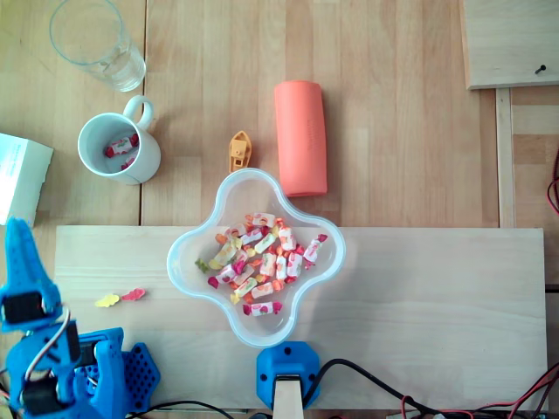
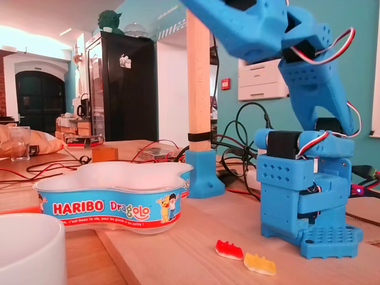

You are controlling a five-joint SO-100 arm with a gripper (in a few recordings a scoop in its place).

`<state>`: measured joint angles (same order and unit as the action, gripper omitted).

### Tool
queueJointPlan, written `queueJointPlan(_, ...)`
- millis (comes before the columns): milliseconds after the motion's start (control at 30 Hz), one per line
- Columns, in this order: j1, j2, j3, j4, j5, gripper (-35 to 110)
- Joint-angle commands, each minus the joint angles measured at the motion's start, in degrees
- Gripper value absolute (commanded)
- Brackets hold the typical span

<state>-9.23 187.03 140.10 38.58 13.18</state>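
Gripper (image 1: 18,249): mine, raised just off the board's (image 1: 419,297) left edge; can't tell whether my jaws are apart or together.
Nearest: red gummy (image 1: 134,295) and yellow gummy (image 1: 107,300), side by side near the board's left edge, left of the bowl (image 1: 188,262).
Grip: I judge it best to come straight down and pinch one gummy low.

From where I stand, the far wall is painted teal (image 2: 365,65), with a small red box (image 2: 225,84) fixed to it. A tall black cabinet with a glass door (image 2: 122,89) stands beside it. Further left, a dark arched doorway (image 2: 29,89) sits in a pale wall. Bright light washes the white ceiling (image 2: 35,12). Everything rests on a pale planked wooden table (image 1: 393,105).
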Motion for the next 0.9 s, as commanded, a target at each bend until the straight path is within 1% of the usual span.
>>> queueJointPlan(0,1.5,-0.5,-7.6,5.6,3.8,18)
queueJointPlan(167,10.4,-9.4,-17.5,13.2,12.3,18)
queueJointPlan(333,19.6,-19.5,-24.9,21.1,24.9,18)
queueJointPlan(467,25.4,-27.2,-29.4,24.6,32.1,18)
queueJointPlan(667,31.9,-40.0,-38.0,30.0,30.4,18)
queueJointPlan(767,38.5,-46.4,-39.6,31.8,30.2,18)
queueJointPlan(867,46.1,-53.1,-40.9,30.7,30.2,18)
